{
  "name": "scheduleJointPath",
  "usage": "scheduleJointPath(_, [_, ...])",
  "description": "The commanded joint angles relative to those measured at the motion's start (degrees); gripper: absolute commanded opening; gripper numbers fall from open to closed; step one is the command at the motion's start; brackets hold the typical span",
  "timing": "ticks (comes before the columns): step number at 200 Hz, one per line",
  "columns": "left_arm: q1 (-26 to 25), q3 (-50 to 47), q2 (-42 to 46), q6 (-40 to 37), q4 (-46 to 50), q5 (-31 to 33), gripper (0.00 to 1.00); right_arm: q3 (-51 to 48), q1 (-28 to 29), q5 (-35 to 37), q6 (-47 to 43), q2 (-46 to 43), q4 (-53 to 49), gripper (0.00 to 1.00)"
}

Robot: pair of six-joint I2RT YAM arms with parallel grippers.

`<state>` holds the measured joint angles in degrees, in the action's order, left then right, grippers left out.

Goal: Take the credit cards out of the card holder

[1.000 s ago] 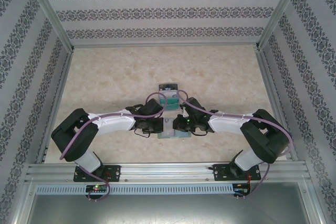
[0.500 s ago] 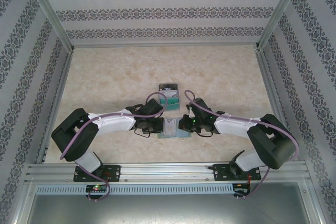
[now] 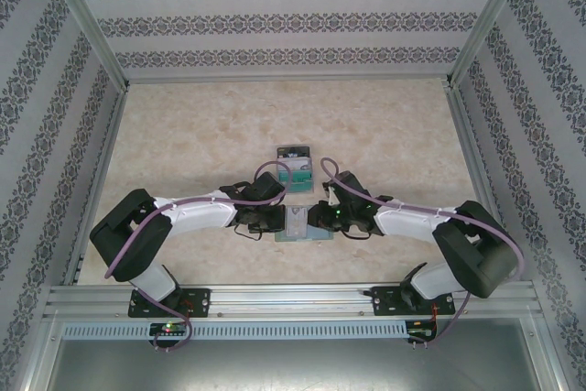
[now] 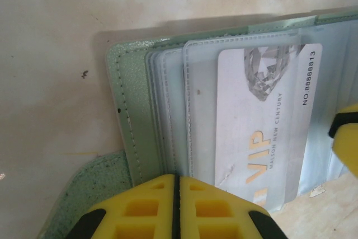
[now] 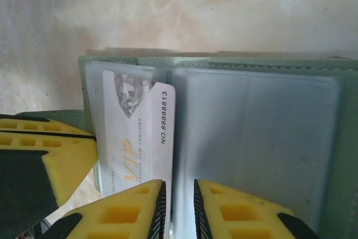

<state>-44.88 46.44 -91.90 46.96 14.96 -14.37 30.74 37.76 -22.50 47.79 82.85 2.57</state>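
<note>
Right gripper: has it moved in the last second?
Yes. From above, the right gripper has slid slightly to the right, uncovering more of the card holder, which stayed put.

The top camera looks down from high behind the arms (image 3: 197, 212) over the whole table (image 3: 201, 135). Each wrist camera looks down from very near; both share the open card holder (image 4: 131, 132) and its white card (image 4: 263, 121).

Card holder (image 3: 302, 227) boxed in: left gripper (image 3: 275, 220) at its left edge, right gripper (image 3: 316, 217) at its right. Card stack (image 3: 296, 169) near, on far side. Table (image 3: 201, 125) open beyond stack and toward both side walls.
</note>
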Motion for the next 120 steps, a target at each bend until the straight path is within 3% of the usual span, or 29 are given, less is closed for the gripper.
scheduleJointPath(1, [0.41, 0.15, -1.71, 0.24, 3.23, 2.2, 0.0, 1.15, 0.74, -0.99, -0.17, 2.19, 2.37, 0.24])
scheduleJointPath(89, [0.41, 0.14, -1.71, 0.24, 3.05, 1.7, 0.0, 3.1, 1.69, -2.13, -0.03, 5.81, 4.18, 0.23])
scheduleJointPath(120, [0.41, 0.17, -1.62, 0.15, 3.32, 1.8, 0.0, 2.42, 1.57, -1.52, -0.02, 5.25, 3.46, 0.05])
